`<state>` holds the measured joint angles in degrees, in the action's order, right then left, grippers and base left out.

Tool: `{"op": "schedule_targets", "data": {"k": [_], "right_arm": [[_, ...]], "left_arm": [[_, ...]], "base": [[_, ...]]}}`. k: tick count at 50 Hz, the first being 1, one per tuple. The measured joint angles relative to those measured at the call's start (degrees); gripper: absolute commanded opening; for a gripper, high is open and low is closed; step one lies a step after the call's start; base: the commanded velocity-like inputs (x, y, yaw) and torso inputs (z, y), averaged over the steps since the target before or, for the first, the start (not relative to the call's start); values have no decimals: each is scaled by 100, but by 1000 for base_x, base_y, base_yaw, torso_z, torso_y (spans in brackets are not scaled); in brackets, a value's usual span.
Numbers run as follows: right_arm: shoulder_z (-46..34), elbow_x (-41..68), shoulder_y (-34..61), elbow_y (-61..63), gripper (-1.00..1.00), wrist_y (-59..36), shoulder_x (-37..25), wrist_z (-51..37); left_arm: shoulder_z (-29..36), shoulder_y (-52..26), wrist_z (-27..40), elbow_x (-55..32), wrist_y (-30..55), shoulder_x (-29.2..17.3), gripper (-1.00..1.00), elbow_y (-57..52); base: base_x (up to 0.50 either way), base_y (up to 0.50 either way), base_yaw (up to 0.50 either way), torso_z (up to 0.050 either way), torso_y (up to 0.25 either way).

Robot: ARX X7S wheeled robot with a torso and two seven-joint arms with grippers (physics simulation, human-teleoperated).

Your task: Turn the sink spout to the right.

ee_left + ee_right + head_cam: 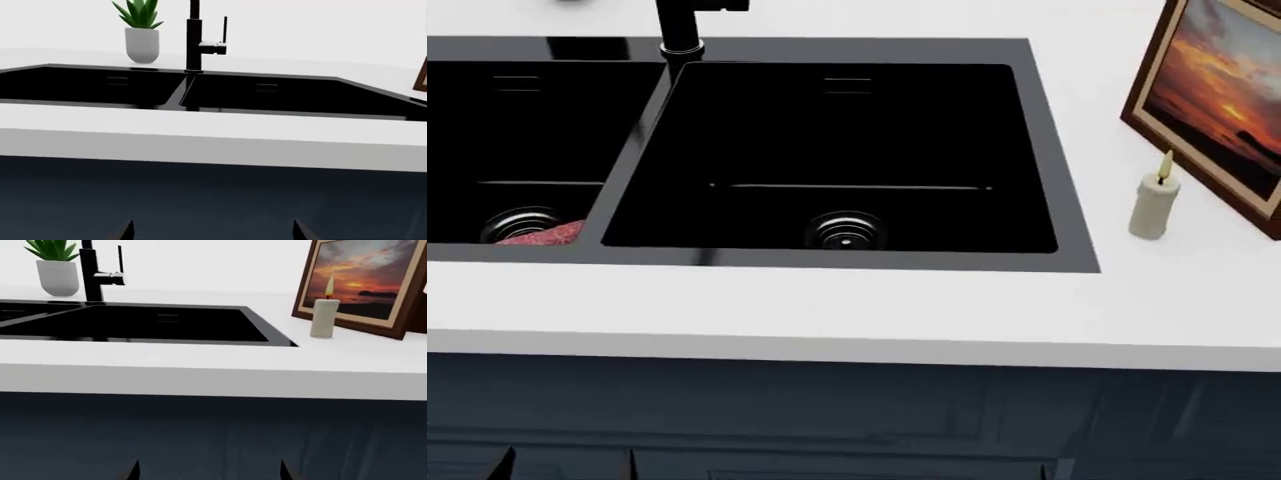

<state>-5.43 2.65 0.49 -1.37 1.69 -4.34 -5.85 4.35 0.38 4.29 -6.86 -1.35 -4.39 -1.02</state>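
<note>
This is a kitchen in a home. A big black sink [1054,150] with two bowls sits in a white counter [827,310], with dark cupboards [827,420] below. A tall black tap [194,37] stands at 12 o'clock. A plant [141,31], candle [1154,205] and sunset picture [1221,100] make it homey.

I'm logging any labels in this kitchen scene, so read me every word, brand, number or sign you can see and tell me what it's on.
No readable text in any view.
The sink spout: no brand or markings show; no hot or cold signs can be made out on its side stub.
The sink: plain glossy black, no lettering.
The framed sunset picture: image only, no caption or signature legible.
The candle and the white plant pot: unmarked.
</note>
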Motion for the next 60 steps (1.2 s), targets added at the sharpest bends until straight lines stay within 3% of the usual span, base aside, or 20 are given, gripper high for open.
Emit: {"op": "schedule_targets", "data": {"k": [5, 21, 60], "right_arm": [[-34, 29, 2, 2, 100, -10, -32, -52], [-145, -11, -51, 684, 100, -377, -187, -285], [294, 238, 198, 2990, 100, -2078, -726, -753]], "left_arm": [[24, 4, 31, -66, -1, -32, 100, -7], [74, 72, 286, -130, 277, -209, 100, -581], [-276, -626, 881, -558, 2142, -805, 100, -3146]], "base": [[0, 0, 0, 50, 0], [0, 0, 0, 0, 0], [0, 0, 0, 0, 0]]}}
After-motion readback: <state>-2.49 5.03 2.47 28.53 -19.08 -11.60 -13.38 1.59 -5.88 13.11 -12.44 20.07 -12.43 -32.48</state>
